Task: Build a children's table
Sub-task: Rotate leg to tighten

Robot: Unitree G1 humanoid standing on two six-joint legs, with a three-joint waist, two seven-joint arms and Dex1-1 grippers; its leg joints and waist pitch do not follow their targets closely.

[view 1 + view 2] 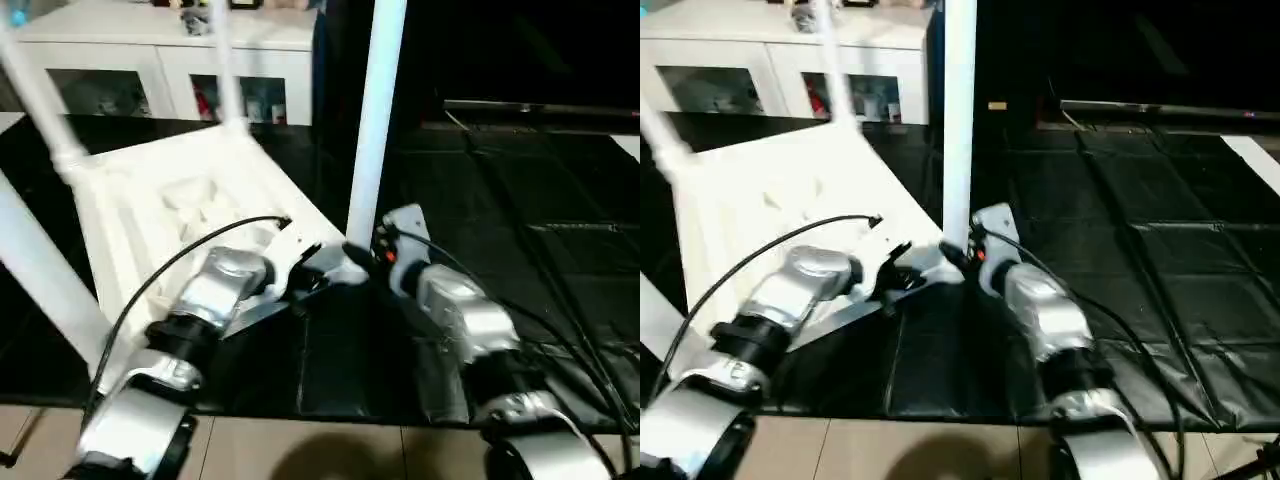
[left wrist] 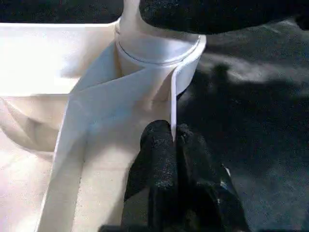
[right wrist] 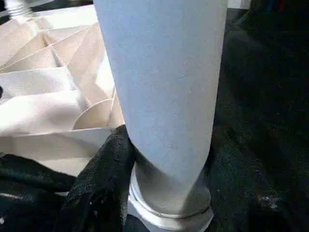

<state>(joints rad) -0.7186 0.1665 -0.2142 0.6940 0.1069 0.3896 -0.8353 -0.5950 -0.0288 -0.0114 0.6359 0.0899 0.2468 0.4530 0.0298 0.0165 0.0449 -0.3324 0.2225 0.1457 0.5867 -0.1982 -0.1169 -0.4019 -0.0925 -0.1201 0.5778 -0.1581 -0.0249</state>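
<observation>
Left gripper (image 2: 174, 140) pinches the tabletop (image 1: 180, 200) rim beside the near corner socket (image 2: 159, 53); top lies underside-up on the black mat (image 1: 1120, 260). Right gripper (image 3: 164, 164) clamps the upright leg (image 1: 375, 120) just above that socket. Plastic looks light, stiff, slick; hold low.

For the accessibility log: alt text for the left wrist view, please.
The left gripper is pinched shut on the thin rim of the upturned white table top, just below a corner socket with a leg in it. Black matting lies beside it.
</observation>
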